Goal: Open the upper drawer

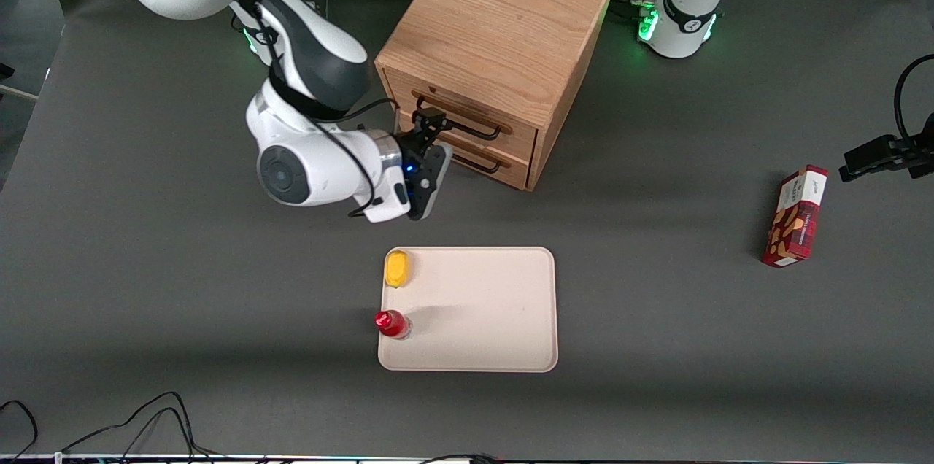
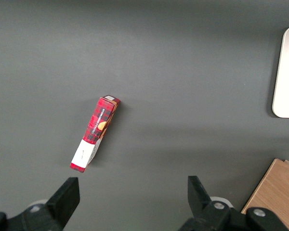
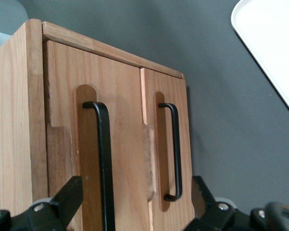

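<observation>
The light oak cabinet (image 1: 503, 19) stands at the table's back middle. Its upper drawer (image 1: 467, 108) carries a long black bar handle (image 1: 471, 125); the lower drawer (image 1: 503, 161) sits under it with its own handle. My right gripper (image 1: 430, 120) hovers right in front of the upper handle's end, fingers open. In the right wrist view the upper drawer front (image 3: 123, 130) and its handle (image 3: 103, 159) lie between my spread fingers (image 3: 70, 197), with the gripper (image 3: 137, 195) close to the wood. The lower handle (image 3: 176, 144) also lies within that span. The fingers hold nothing.
A cream tray (image 1: 496, 318) lies nearer the front camera than the cabinet, with a yellow object (image 1: 397, 268) and a red-capped bottle (image 1: 392, 323) at its edge. A red plaid box (image 1: 795, 216) lies toward the parked arm's end. Cables run along the table's front edge.
</observation>
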Robot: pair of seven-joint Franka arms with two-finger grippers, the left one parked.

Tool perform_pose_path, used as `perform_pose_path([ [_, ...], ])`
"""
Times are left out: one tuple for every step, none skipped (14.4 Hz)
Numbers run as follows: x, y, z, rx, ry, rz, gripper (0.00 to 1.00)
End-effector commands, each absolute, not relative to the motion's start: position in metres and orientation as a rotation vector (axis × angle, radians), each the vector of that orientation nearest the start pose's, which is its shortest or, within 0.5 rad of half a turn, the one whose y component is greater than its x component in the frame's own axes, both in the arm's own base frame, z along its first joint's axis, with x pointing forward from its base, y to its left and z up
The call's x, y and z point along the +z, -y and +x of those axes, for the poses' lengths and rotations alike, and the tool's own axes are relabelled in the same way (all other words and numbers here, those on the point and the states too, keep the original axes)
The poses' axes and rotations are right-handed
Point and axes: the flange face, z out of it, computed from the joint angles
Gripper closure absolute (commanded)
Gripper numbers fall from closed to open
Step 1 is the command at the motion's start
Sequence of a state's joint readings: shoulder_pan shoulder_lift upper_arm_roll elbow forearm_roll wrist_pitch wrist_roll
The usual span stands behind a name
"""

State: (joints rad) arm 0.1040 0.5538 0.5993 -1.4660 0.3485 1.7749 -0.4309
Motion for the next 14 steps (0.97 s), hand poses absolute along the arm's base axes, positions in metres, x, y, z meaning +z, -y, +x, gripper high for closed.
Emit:
perform_pose_path([
  [0.392, -0.415, 0.524, 0.332, 1.193, -2.247, 0.00],
  [0.386, -0.415, 0.520, 0.348, 1.199, -2.247, 0.00],
  [0.385, -0.417, 0.517, 0.352, 1.220, -2.253, 0.00],
  [0.383, -0.419, 0.513, 0.357, 1.243, -2.257, 0.00],
  [0.380, -0.420, 0.511, 0.361, 1.247, -2.257, 0.00],
  [0.376, -0.421, 0.509, 0.358, 1.245, -2.261, 0.00],
  [0.371, -0.423, 0.506, 0.352, 1.245, -2.264, 0.00],
  [0.369, -0.424, 0.506, 0.337, 1.240, -2.267, 0.00],
  [0.364, -0.424, 0.507, 0.328, 1.239, -2.273, 0.00],
  [0.361, -0.424, 0.509, 0.320, 1.247, -2.281, 0.00],
  [0.359, -0.422, 0.512, 0.318, 1.249, -2.283, 0.00],
  [0.356, -0.418, 0.517, 0.319, 1.235, -2.285, 0.00],
  [0.357, -0.416, 0.524, 0.302, 1.239, -2.290, 0.00],
  [0.357, -0.412, 0.531, 0.289, 1.252, -2.310, 0.00],
])
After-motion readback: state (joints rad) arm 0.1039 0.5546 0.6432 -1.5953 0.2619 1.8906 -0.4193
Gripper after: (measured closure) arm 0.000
